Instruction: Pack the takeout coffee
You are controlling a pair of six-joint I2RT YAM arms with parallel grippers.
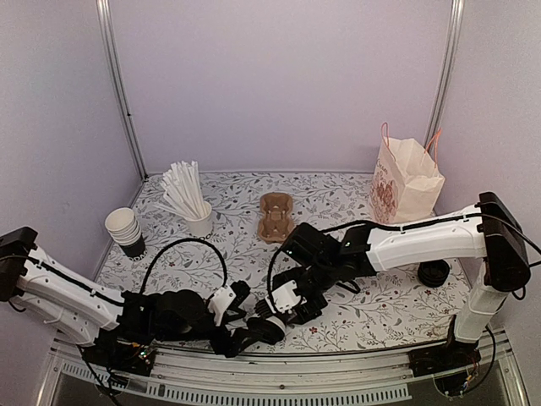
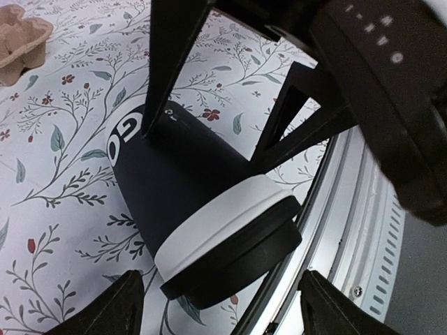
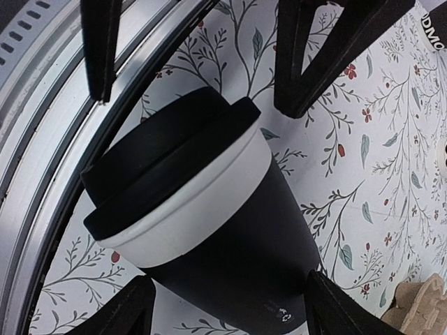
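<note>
Takeout coffee [image 1: 269, 330] lies on its side at the table [image 1: 385, 309] near edge, bottom centre of top view. Lid end sits between wide-open, empty left jaws. Wide right jaws straddle base end, grip unclear. Both arms equally near.

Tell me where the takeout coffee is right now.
In the top view, the takeout coffee is at the near edge of the table, about centre, between the left gripper and the right gripper.
</note>
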